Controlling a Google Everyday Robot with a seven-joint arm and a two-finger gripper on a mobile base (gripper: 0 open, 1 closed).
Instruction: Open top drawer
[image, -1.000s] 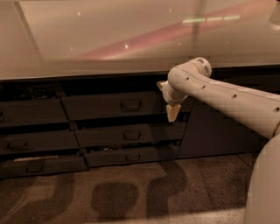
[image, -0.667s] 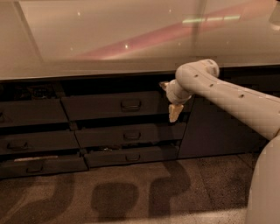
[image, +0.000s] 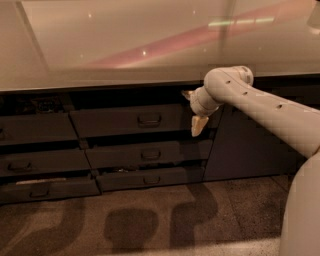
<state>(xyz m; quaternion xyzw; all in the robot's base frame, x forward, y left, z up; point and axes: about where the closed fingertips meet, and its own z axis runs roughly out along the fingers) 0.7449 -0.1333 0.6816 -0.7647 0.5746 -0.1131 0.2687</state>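
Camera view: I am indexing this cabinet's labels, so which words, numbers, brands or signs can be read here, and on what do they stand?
No readable text anywhere in this view.
Wide dark grey top drawer front with a loop handle: no marking.
Pale strip on the bottom left dark drawer front: too blurred to tell whether it carries text.
White robot arm and its claw, at the top drawer's right end: no marking.

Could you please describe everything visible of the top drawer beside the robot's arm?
The top drawer shows a wide, flat, dark grey front, matte-looking, with a small dark loop handle at its centre. It sits level under the pale countertop, above two shallower drawer fronts. Its inside is hidden, and whether it is pulled out is unclear. The cream gripper hangs at its right end, clear of the handle.
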